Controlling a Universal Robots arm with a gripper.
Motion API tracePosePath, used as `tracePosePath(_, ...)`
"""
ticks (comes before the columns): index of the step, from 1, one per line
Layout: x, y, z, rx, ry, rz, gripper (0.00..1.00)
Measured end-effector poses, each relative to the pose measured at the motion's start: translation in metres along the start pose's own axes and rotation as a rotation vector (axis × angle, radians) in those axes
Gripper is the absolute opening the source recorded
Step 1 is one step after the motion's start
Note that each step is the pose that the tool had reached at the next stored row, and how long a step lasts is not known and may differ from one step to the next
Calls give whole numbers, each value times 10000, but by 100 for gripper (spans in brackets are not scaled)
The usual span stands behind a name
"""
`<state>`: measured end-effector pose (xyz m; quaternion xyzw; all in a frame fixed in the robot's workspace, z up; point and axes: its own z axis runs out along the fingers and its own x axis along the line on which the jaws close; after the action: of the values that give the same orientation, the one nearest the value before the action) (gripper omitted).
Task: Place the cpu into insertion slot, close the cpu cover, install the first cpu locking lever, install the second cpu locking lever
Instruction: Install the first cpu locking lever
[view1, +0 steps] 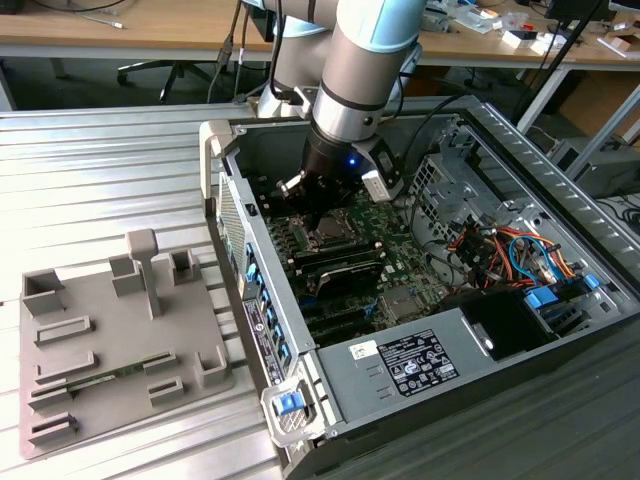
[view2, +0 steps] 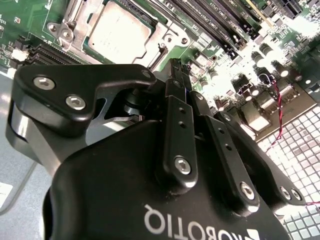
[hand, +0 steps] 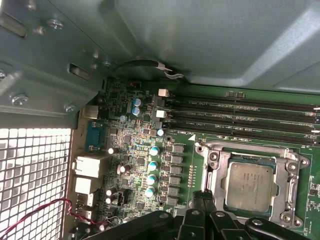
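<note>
The cpu (hand: 249, 186) lies flat in the insertion slot (hand: 295, 165), with the cpu cover (hand: 216, 172) down around it. The gripper (view2: 176, 67) hangs just beside the slot, its jaws drawn together on nothing. The cover looks thin, stiff and springy; its edge seems safest to press

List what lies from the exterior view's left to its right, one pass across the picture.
Grey fixture tray → open computer case's near side wall → insertion slot with the end effector above it → orange and blue cable bundle.
</note>
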<state>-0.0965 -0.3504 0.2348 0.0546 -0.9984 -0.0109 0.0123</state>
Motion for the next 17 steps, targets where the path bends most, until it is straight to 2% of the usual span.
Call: tracePosePath(17, 6, 2, -52, 0, -1, 0, 11)
